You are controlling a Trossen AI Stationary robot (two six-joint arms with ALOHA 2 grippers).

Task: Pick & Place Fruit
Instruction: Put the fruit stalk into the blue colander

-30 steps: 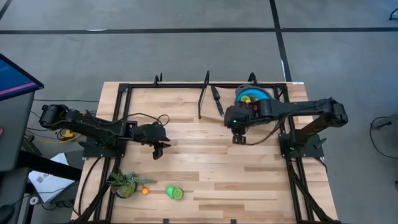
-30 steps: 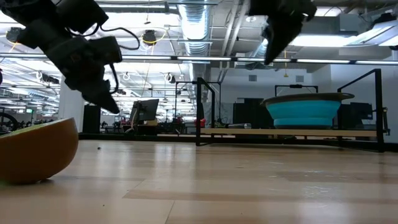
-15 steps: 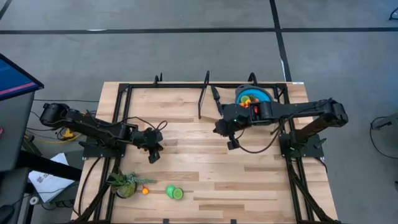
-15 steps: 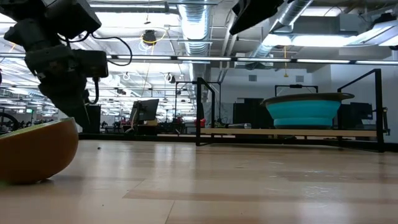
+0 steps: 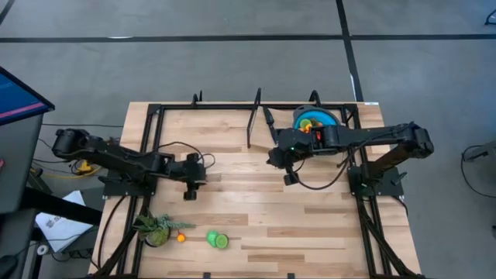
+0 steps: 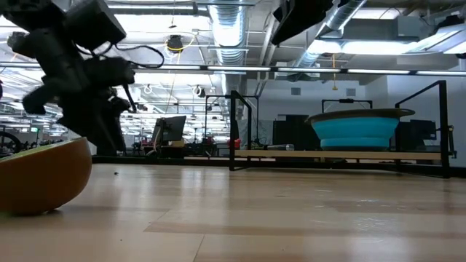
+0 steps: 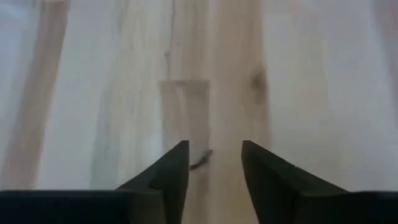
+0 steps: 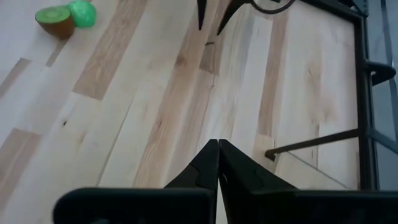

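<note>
Wooden table (image 5: 256, 217) is sitting under both my arms, black metal frame (image 5: 252, 124) running round its edges. My right arm is reaching in from the right side, my left arm from the left side.

Blue bowl (image 5: 314, 120) is sitting at the far right corner of the table, holding several pieces of the fruit (image 5: 310, 124): orange, red and green bits are showing in it from above. In the low view the blue bowl is standing far off on the right.

Spiky green plant (image 5: 157, 228) is lying near the front left edge. Just beside it a small orange piece (image 5: 180, 238) is resting on the wood, and next to that a bright green piece with a halved kiwi (image 5: 218, 240), touching or nearly so. The right wrist view is showing that same green and kiwi pair far off. A big orange-brown rounded shape (image 6: 40, 178) is filling the low view's left edge, too close to tell what it is.

Black-handled knife (image 5: 270, 124) is lying at the far side, left of the bowl.

My right claw (image 5: 288, 180) is hanging over bare wood mid-table, fingers pressed together, gripping nothing. My left claw (image 5: 188, 195) is hanging over bare wood left of centre, well apart from the fruit by the plant; its fingers (image 7: 171, 177) are parted with a clear gap, nothing between them.
</note>
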